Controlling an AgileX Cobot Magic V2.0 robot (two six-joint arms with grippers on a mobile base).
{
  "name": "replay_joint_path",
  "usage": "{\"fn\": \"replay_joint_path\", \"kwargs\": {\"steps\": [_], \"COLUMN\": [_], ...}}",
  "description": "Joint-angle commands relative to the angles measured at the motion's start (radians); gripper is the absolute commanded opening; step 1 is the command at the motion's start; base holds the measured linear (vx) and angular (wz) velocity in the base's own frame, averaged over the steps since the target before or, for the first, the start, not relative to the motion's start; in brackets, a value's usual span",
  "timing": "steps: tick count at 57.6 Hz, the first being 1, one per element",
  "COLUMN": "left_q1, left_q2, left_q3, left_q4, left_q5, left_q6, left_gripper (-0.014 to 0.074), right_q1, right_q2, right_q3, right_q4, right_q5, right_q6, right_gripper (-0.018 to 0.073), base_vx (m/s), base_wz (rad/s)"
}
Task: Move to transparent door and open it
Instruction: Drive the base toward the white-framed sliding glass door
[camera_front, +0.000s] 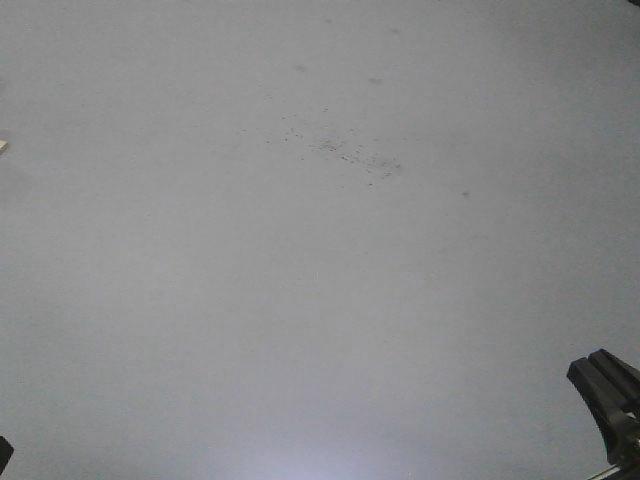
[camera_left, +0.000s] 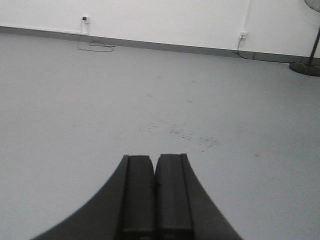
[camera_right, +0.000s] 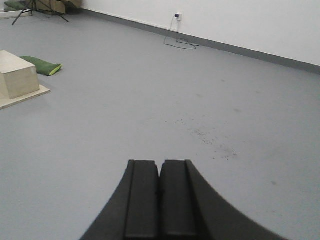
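Approach is seemingly underway: left end effector (camera_left: 155, 170) and right end effector (camera_right: 160, 172) are sitting closed, empty; transparent door is not showing at twelve o'clock; turning is probably needed.

The left jaws are showing matt black throughout: two flat rectangular pads (camera_left: 140, 195) with raised edges, backed by outer walls that are curving broadly outward toward the base. The right jaws are looking identical, their pads (camera_right: 142, 200) smooth and unmarked. In the front view, black ribbed ends (camera_front: 608, 385) are showing above a silvery fitting (camera_front: 603, 473).
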Motion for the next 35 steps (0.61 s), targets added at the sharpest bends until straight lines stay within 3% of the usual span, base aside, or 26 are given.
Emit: {"fn": "replay_joint_path", "kwargs": {"steps": [1,35], "left_q1": [0.0,0.0], "left_q2": [-0.013,-0.013], "left_q3": [0.023,0.023], "left_q4": [-0.011,-0.011], "left_q5": [-0.08,-0.08], "left_q6": [-0.002,-0.002], "left_gripper": [0.0,0.0], "right_q1": [-0.001,-0.001], "right_q2": [0.016,0.016], "right_q3": [0.014,0.014], "right_q4": [0.0,0.0], "right_q5": [-0.077,-0.077], "right_q6": [-0.003,-0.003], "right_gripper": [0.0,0.0], "base_vx": [0.28,0.32], "base_wz": [0.38,0.5]}}
